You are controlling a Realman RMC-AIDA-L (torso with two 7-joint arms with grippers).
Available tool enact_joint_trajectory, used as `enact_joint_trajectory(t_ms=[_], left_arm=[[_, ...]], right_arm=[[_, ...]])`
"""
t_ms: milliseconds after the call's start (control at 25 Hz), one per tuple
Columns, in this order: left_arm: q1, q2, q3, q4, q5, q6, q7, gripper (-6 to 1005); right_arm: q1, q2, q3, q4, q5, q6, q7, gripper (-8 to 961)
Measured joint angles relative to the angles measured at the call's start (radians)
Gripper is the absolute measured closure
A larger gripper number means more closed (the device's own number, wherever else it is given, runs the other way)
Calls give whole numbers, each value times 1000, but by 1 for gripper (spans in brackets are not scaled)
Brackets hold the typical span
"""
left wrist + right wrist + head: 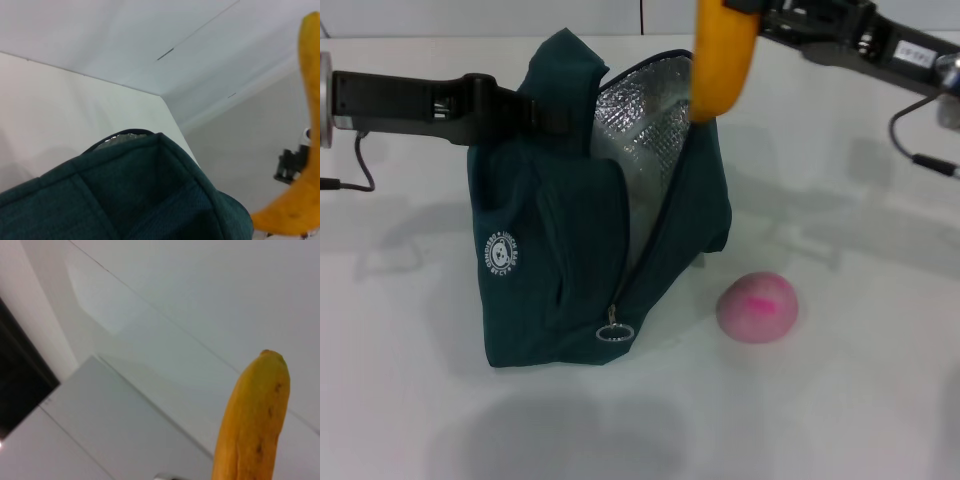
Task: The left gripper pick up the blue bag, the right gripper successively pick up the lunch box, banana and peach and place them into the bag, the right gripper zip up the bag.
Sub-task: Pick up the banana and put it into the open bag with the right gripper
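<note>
Banana point(722, 58): we saw plain yellow, hanging upright over open teal bag point(570, 270). Right gripper point(745, 8) clamped it; left gripper clamped the bag's top edge.

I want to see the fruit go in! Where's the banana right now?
In the head view the banana hangs upright from the right gripper, its lower tip over the open silver-lined mouth of the blue bag.

The left arm is reaching in level from the left side, its left gripper point(535, 112) clamping the top edge of the bag point(570, 260). The right arm is stretching in from the upper right, its right gripper point(745, 8) pinching the banana point(720, 60).
</note>
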Motion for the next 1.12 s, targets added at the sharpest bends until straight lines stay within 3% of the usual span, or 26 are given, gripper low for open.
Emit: enact_joint_trajectory(t_ms=[400,560,1120], left_arm=[[-1,-1,0,0,2,0,11,960],[-1,-3,0,0,2,0,12,960],[0,-1,1,-1,3,0,12,959]], right_arm=[[25,4,-359,119,330,-4,-40,425],[18,5,-450,120,363,21,-44,420],[-7,5,-548,112,367,90,-78,403]])
